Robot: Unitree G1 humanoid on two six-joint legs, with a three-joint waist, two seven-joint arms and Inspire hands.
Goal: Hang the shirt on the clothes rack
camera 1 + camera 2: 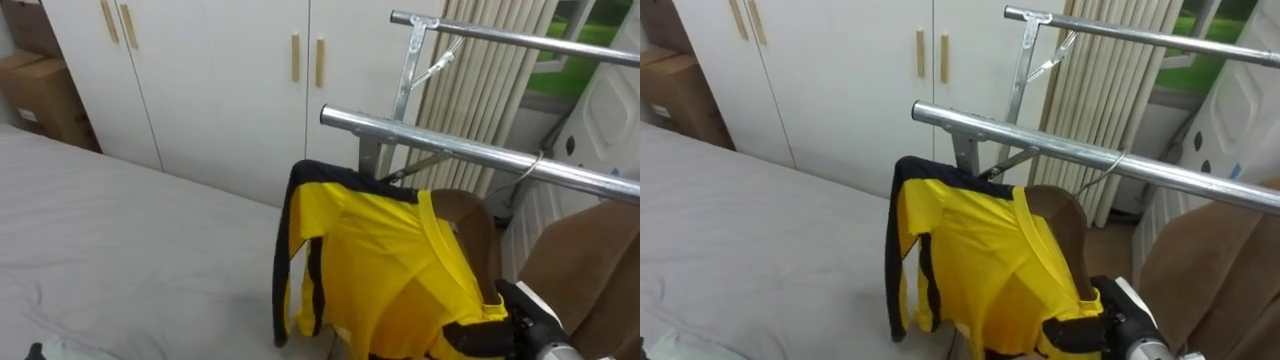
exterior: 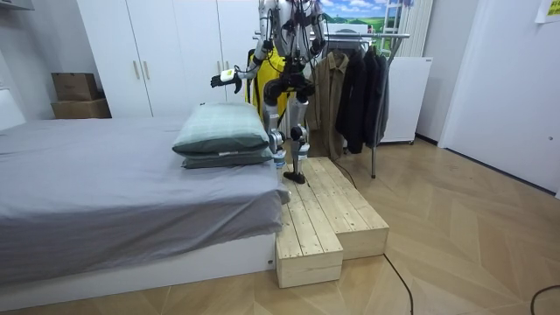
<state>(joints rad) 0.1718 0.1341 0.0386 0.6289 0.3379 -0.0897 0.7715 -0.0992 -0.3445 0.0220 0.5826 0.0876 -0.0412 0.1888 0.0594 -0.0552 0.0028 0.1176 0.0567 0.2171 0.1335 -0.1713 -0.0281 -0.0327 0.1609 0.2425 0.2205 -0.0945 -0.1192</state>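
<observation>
A yellow shirt [image 1: 380, 260] with black trim hangs spread out just below the near metal rail [image 1: 480, 150] of a clothes rack. Its black shoulder edge sits close under the rail's end. My right hand [image 1: 490, 335] comes in at the lower right with its dark fingers curled into the shirt's lower right edge. A hanger hook [image 1: 538, 160] rests on the rail further right. In the room view I stand on a wooden platform [image 2: 324, 219] between the bed and the rack, and my left hand [image 2: 226, 80] reaches out over the bed to the room view's left.
A second, higher rail [image 1: 520, 38] runs behind the near one. A brown coat [image 1: 580, 260] hangs at the right. White wardrobe doors [image 1: 200, 70] stand behind the grey bed [image 1: 100, 230], with cardboard boxes [image 1: 40, 95] at the far left. Pillows [image 2: 223, 136] lie on the bed's corner.
</observation>
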